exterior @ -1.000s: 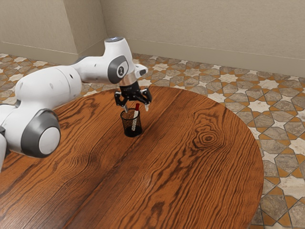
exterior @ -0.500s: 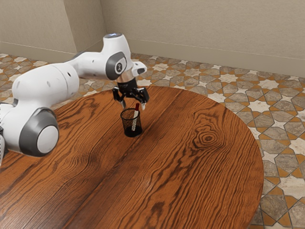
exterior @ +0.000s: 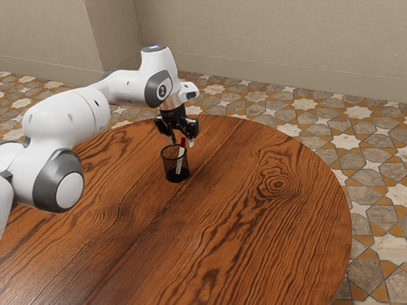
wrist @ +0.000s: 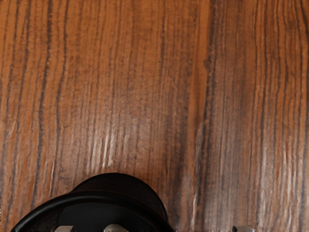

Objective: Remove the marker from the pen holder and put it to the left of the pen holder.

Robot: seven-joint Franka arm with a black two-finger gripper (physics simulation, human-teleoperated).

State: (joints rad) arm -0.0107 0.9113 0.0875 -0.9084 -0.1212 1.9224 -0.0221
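My gripper (exterior: 182, 142) is at the marker's upper end, above the pen holder's rim, its fingers apart. The marker (exterior: 180, 158), white with a red end, leans inside the black mesh pen holder (exterior: 169, 166), which stands upright on the table. In the wrist view, the gripper (wrist: 154, 229) has its two fingertips well apart at the lower edge. Between them, closer to one fingertip, is the marker's pale end (wrist: 116, 227) over the dark pen holder (wrist: 99, 196). Much of the holder is cut off there.
The round wooden table (exterior: 254, 222) has its curved far edge just behind the hand. The arm reaches in over the table from the exterior view's left. Behind stand a tiled floor and a beige wall.
My hand moved slightly toward the exterior view's left, then back right. The fingertips now look closer together in that view. Marker and pen holder have stayed put.
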